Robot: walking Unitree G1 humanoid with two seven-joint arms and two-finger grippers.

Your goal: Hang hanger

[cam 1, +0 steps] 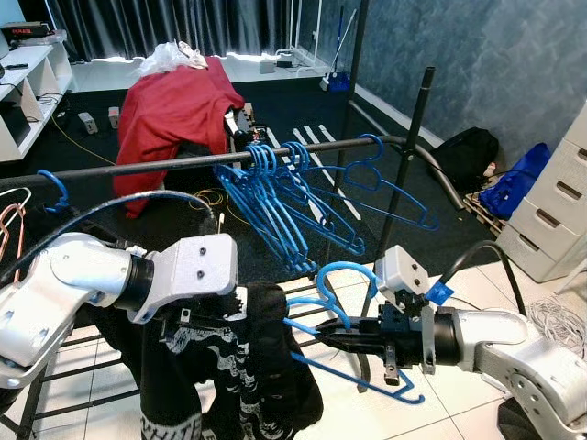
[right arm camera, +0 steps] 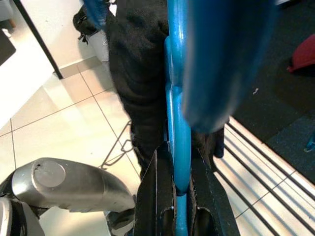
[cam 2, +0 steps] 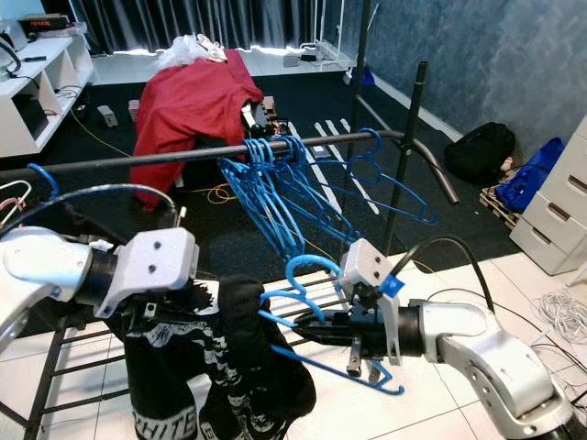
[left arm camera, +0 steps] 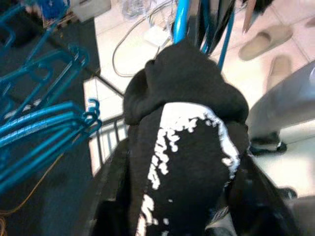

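Legible text: white capitals "HITE" along the lower hem of the black printed garment (cam 2: 220, 367), near left, seen in the right eye view; any leading letters are hidden. Red lettering is printed on the small black box (cam 1: 26, 31) on the far-left white shelf (cam 1: 32, 82); unreadable.

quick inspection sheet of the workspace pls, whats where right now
surface: white tiled floor, dark carpet beyond
job's things: blue hanger carrying a black printed garment, below the black rail; a bunch of blue hangers on the rail
clutter: red cloth over something behind the rail; black bag; blue bag
grippers: right gripper shut on the blue hanger; left gripper against the garment, grip unclear
cables: white cords on the floor at right
surroundings: grey drawers, white shelves, dark curtains
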